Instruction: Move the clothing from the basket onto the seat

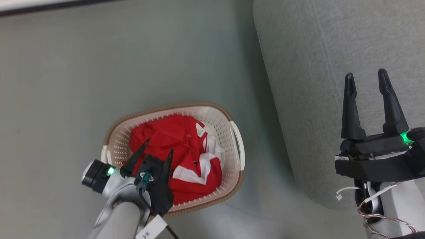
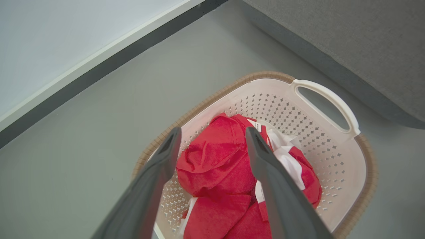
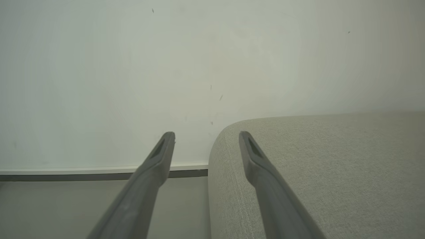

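Note:
The red clothing (image 1: pixel 179 146) with white trim lies bunched in the cream basket (image 1: pixel 232 119) with a brown rim, on the floor at lower centre. My left gripper (image 1: pixel 158 146) hangs open just above the near side of the pile, nothing between its fingers. In the left wrist view the clothing (image 2: pixel 215 166) lies between the open fingers of the left gripper (image 2: pixel 212 134), inside the basket (image 2: pixel 298 109). The grey seat (image 1: pixel 315 83) fills the right side. My right gripper (image 1: pixel 365 78) is open over the seat, also empty. The right wrist view has the right gripper (image 3: pixel 206 136) over the seat (image 3: pixel 315 159) corner.
Grey floor (image 1: pixel 83 83) surrounds the basket, with a gap between basket and seat. A white wall with a dark baseboard (image 2: pixel 109 63) runs behind. A paper tag (image 1: pixel 151 230) and cables hang from my left wrist.

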